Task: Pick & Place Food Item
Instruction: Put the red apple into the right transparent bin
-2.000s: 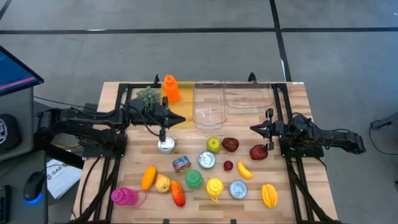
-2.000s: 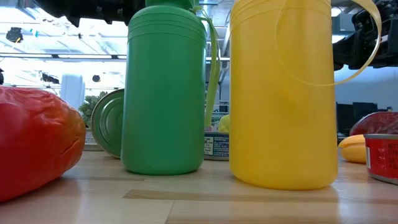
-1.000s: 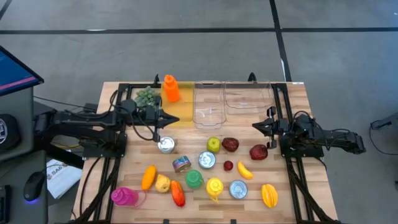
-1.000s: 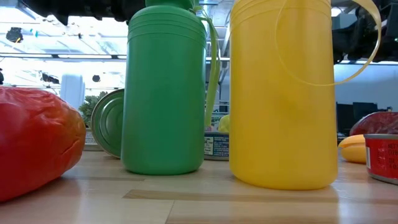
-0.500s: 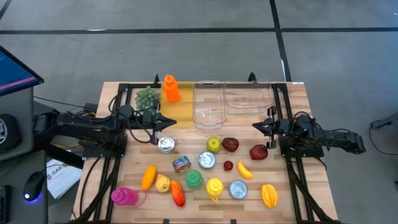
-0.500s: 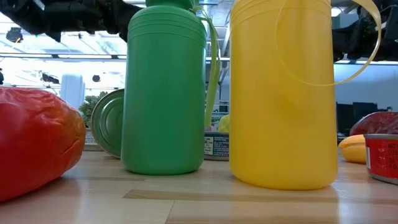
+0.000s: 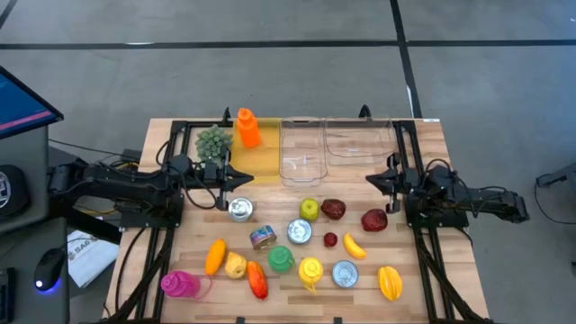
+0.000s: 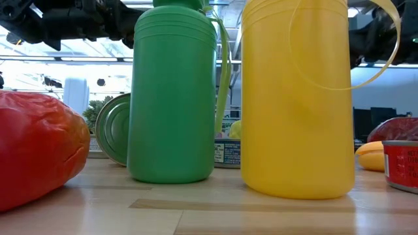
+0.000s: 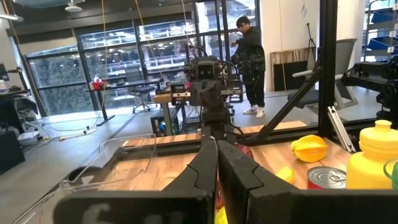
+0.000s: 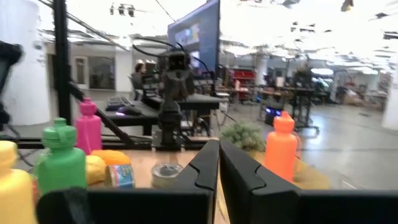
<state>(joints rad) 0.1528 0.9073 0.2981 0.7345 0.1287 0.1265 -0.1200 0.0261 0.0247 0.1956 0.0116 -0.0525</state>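
On the wooden table (image 7: 432,135), a can (image 7: 239,210) lies just beside the closed, empty left end effector (image 7: 249,180).

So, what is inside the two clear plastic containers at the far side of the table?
Both clear containers look empty from above; only the wooden table shows through. No view here shows their floors close up.

High view: down at an angle over the whole table (image 7: 162,135), from well above.
Low view: at table-top height, very close to the green bottle (image 8: 173,98) and yellow bottle (image 8: 295,98), facing the far room.
Left wrist view: looks right across the table, at the opposite arm.
Right wrist view: looks left across the table.
Shared: both bottles appear from above too, green bottle (image 7: 281,260), yellow bottle (image 7: 310,270).
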